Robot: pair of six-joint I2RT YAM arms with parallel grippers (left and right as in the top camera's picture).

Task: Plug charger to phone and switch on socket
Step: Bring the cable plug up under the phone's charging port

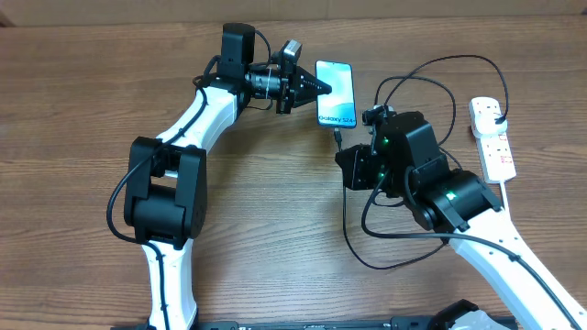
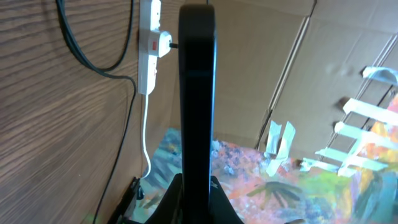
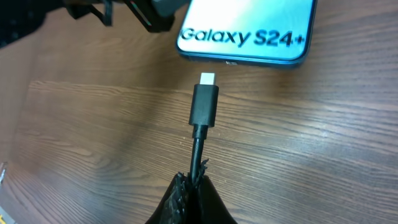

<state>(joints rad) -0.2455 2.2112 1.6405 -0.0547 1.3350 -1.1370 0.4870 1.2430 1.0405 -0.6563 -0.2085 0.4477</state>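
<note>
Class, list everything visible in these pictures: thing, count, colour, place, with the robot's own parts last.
phone: 1, black-edged, cyan-white screen, above far centre of table
charger: 1, black, connector just short of the phone's end, cable running to socket
socket: 1, white, far right
white cord: 1, trailing from socket
table: 1, brown wood
left pincer: 1, black, clamping the phone's side
right pincer: 1, black, holding the charger cable

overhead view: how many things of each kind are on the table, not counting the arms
charger cable: 1
power strip: 1
total: 2
</note>
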